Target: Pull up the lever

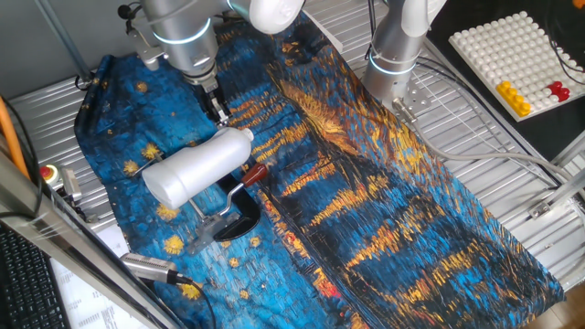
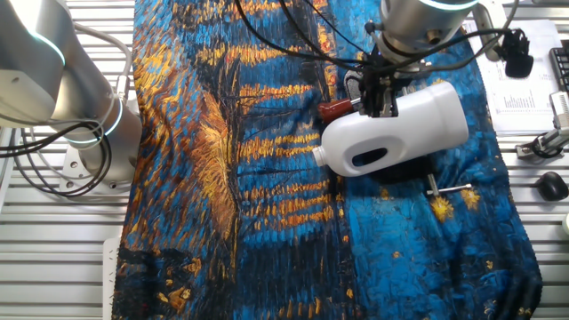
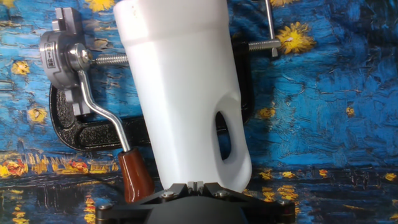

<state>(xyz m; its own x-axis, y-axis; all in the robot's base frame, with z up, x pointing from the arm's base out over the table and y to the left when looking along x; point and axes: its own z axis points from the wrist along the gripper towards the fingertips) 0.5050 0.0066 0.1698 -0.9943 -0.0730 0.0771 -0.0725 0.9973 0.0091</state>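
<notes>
The lever is a slim silver arm [image 3: 102, 113] ending in a dark-red knob [image 3: 135, 177]. It is fixed to a silver hub on a black clamp [image 3: 74, 135]. The knob also shows in one fixed view [image 1: 256, 172] and in the other fixed view [image 2: 335, 108]. A big white plastic jug [image 3: 180, 87] lies across the clamp, beside the lever. My gripper [image 3: 196, 185] hangs just above the jug's neck end, behind and to the left of the knob. Its fingers are pressed together with nothing between them. It also shows in one fixed view [image 1: 219, 111] and in the other fixed view [image 2: 377, 100].
A second arm's base [image 1: 393, 55] stands at the back on the metal table. A white tray of pegs [image 1: 516, 50] lies at the far right. A silver rod with a cable [image 1: 151, 268] lies on the painted cloth's near left edge. A mouse [image 2: 553, 185] sits off the cloth.
</notes>
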